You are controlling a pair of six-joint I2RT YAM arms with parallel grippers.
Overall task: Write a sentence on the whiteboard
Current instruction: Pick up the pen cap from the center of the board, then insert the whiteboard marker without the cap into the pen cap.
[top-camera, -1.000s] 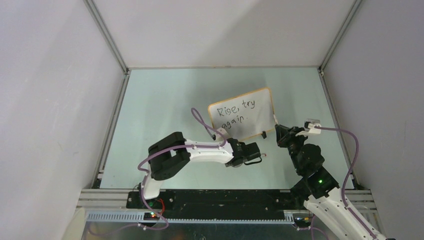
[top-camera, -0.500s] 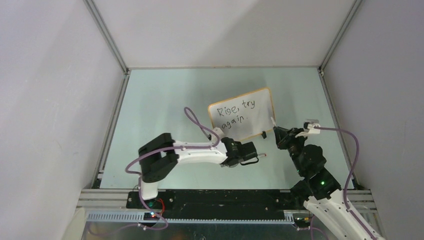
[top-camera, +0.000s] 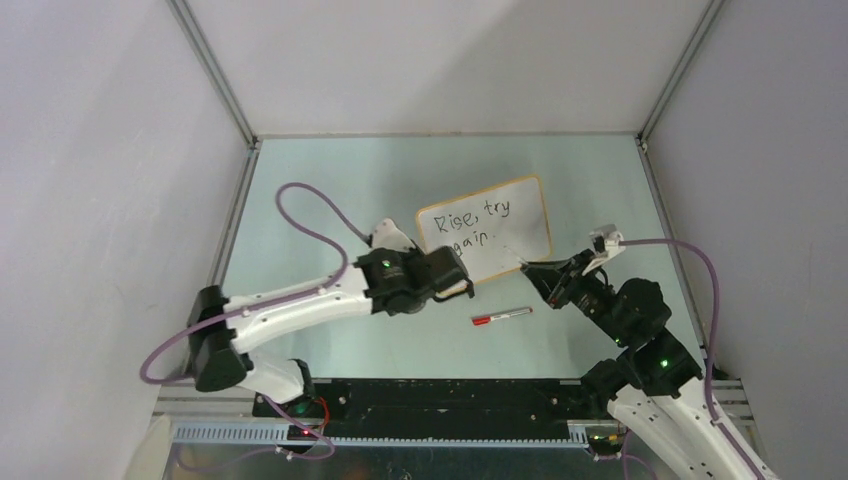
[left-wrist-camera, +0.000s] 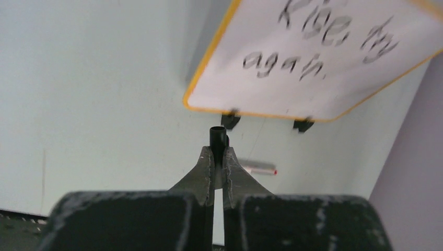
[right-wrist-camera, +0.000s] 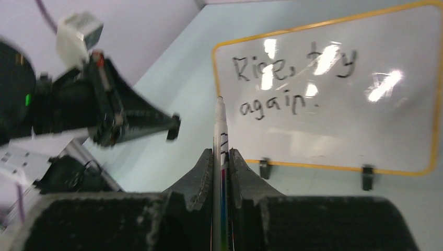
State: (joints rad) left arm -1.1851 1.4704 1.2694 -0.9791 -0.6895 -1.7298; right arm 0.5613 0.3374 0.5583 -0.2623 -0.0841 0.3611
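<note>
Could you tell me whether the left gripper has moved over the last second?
Yes: the left gripper moved left, to the lower-left corner of the whiteboard.

From above, my left claw [top-camera: 458, 284] hid the whiteboard's [top-camera: 520, 235] lower left corner and the start of the sentence's [top-camera: 478, 225] second line. My left wrist view cropped the whiteboard's top and right; glare blotted letters at my right wrist.

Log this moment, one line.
board: sentence written | left end effector: shut on cap | right end effector: shut on marker | red-capped pen: loose
</note>
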